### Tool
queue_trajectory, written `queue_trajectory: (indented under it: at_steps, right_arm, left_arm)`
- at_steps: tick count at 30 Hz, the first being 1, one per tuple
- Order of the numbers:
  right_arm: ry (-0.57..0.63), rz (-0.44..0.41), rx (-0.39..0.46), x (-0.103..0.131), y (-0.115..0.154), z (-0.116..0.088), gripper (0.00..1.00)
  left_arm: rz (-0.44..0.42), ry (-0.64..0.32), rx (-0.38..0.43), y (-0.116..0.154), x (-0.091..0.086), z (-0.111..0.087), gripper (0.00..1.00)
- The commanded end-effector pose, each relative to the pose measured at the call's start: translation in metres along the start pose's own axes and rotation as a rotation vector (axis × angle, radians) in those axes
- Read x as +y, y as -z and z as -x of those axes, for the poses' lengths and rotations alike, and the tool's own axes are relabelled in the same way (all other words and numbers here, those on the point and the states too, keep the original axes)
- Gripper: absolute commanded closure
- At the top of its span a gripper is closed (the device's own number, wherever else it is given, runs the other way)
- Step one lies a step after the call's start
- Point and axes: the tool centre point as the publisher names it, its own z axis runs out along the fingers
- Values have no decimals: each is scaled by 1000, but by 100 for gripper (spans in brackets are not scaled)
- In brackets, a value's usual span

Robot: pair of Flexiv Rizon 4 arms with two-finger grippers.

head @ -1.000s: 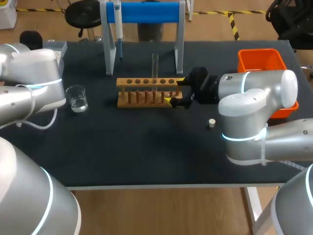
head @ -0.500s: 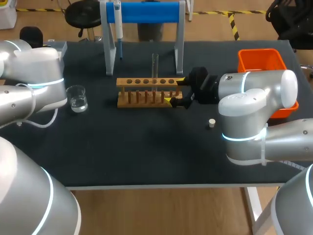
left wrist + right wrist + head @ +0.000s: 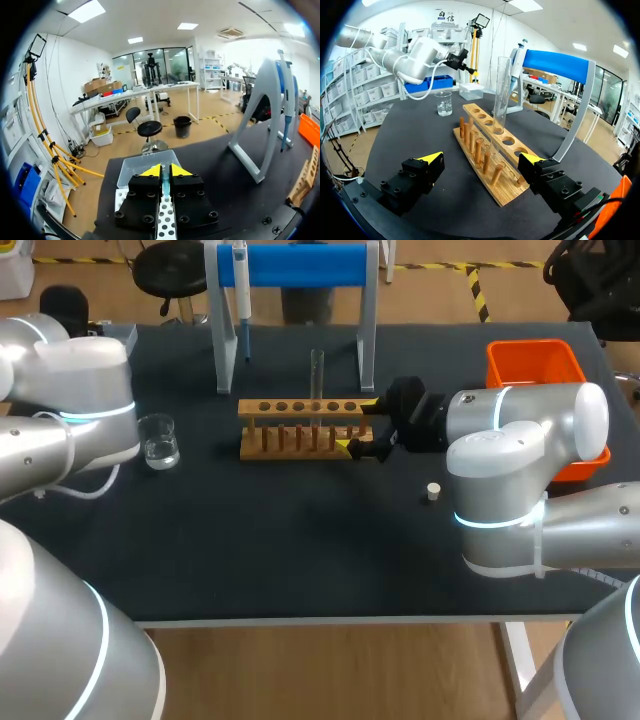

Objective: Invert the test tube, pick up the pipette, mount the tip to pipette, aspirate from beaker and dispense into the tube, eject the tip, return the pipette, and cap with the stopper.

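- Left arm (image 3: 60,430) and right arm (image 3: 520,440) on my screen: fat glossy silver-grey shells, glowing pale-blue rings at the joints.
- White cable (image 3: 70,495) trailing off the left one.
- Left gripper (image 3: 165,171): black blocks, round screw heads, yellow wedge tips.
- Right gripper (image 3: 481,158): same black and yellow.

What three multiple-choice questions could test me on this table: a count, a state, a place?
1. How many test tubes stand in the wooden rack? A one; B three; C five.
2. The right gripper is: A shut on the rack; B open; C shut on nothing.
3. Where is the pipette? A in the rack; B in the right gripper; C hanging on the stand.
Answers: A, one test tube rises from it; B, its fingers stand apart; C, it hangs from the blue bar.
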Motion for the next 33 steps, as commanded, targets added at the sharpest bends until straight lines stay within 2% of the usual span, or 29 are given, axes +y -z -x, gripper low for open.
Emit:
queue_trajectory:
  at_steps: [1, 7, 10, 13, 16, 18, 33]
  right_arm:
    - [0, 0, 1, 0, 0, 0, 0]
    - [0, 0, 1, 0, 0, 0, 0]
    - [0, 0, 1, 0, 0, 0, 0]
    - [0, 0, 1, 0, 0, 0, 0]
    - [0, 0, 1, 0, 0, 0, 0]
    - [0, 0, 1, 0, 0, 0, 0]
    - [0, 0, 1, 0, 0, 0, 0]
  left_arm:
    - [-20, -10, -7, 7, -5, -2, 100]
    - [-47, -56, 13, 24, -23, -5, 100]
    - [-56, -108, 63, 42, -34, -13, 100]
    - [-58, -174, 148, 65, -44, -25, 100]
    - [-49, -239, 332, 89, -50, -42, 100]
    - [-18, -343, 558, 106, -50, -63, 100]
    - [-18, -343, 558, 106, -50, -63, 100]
